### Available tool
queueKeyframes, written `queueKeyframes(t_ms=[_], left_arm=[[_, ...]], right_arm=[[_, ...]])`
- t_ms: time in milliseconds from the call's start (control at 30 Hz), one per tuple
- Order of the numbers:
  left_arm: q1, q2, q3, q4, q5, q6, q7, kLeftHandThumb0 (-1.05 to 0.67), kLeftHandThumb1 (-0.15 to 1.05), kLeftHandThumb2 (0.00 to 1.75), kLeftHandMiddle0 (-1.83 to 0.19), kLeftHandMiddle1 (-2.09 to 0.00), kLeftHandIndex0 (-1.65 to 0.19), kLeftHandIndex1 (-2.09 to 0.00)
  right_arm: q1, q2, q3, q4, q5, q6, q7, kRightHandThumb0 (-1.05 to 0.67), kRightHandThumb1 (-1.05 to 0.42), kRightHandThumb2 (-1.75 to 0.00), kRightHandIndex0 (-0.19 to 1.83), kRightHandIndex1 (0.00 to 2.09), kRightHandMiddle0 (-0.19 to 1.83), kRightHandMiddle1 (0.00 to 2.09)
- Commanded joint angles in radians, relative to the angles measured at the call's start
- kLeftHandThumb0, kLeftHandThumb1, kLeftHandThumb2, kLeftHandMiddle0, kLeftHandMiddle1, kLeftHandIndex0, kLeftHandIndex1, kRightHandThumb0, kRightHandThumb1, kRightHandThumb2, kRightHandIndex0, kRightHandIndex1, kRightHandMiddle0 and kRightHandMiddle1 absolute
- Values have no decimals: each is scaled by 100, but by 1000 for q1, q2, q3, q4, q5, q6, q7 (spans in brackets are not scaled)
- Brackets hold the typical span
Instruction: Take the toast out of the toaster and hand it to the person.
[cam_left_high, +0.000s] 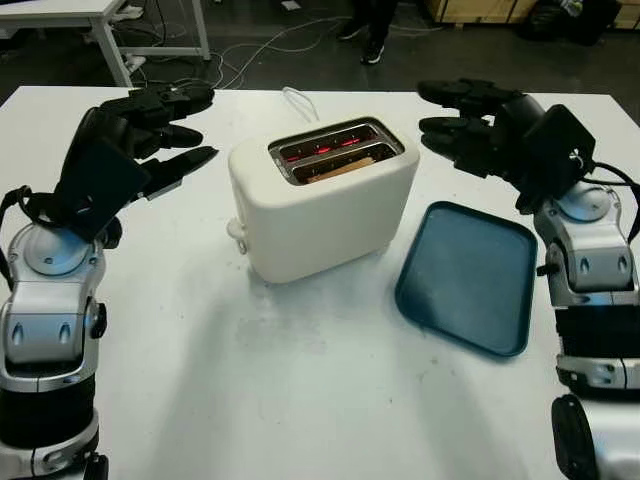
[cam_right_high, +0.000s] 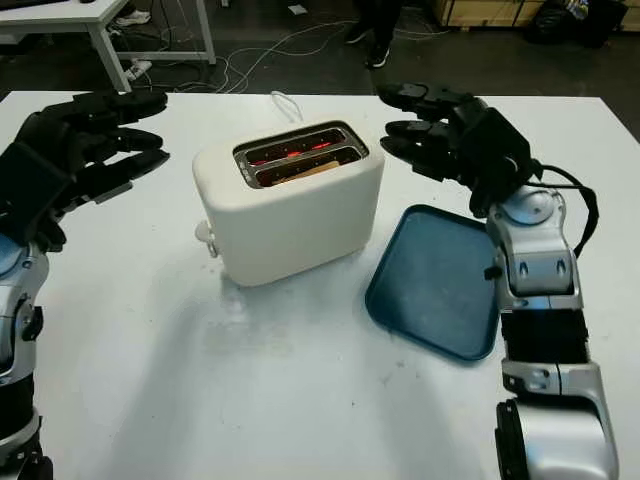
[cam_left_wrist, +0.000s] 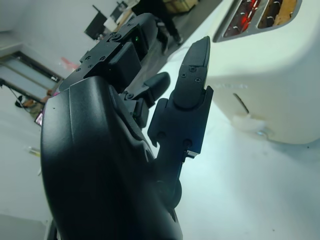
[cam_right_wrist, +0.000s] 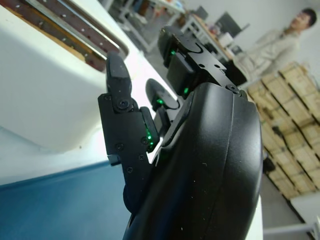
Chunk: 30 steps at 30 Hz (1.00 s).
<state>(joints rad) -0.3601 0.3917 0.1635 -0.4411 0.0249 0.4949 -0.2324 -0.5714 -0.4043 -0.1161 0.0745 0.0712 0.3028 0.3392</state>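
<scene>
Fingers (cam_left_high: 170, 125) of my left hand (cam_left_high: 140, 135) hang uncurled and gripping nothing beside the toaster (cam_left_high: 320, 200), while my right hand (cam_left_high: 480, 125) hovers somewhat wider open on the opposite side, above the far edge of the tray (cam_left_high: 465, 275). Both hands flank the appliance, apparently poised so either can reach into its slots. Toast (cam_left_high: 335, 170) sits low in the nearer slot, a tan edge showing just under the rim, and the elements glow red in the far slot, so I judge the slice is still down inside. Rounded and cream-coloured, the toaster has a smooth matte shell and a small lever on its end. Flat, dark blue and round-cornered, the tray lies bare on the white table (cam_left_high: 300, 400), probably placed as a landing spot. Across the room, a person (cam_right_wrist: 280, 45) waits.
</scene>
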Motion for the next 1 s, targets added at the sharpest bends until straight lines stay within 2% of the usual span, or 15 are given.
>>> queueKeyframes(t_ms=[0,167,600,967], left_arm=[[6,0,12,-17,-13,22,8,-38,92,6,-39,-82,-67,-7],[10,-5,19,-28,-15,35,11,-37,92,7,-37,-80,-65,-6],[6,-15,21,-92,-42,134,30,-34,92,10,-28,-75,-59,-3],[5,-12,10,-71,-40,113,33,-37,92,10,-29,-76,-59,-3]], right_arm=[[28,35,-27,-27,44,37,-21,-12,-92,-30,28,27,40,0],[52,44,-23,-49,52,69,-26,-9,-92,-36,23,21,31,0],[50,40,3,-67,35,88,-36,-16,-92,-29,27,17,35,2],[40,13,25,-55,8,69,-23,-21,-92,-25,33,18,38,2]])
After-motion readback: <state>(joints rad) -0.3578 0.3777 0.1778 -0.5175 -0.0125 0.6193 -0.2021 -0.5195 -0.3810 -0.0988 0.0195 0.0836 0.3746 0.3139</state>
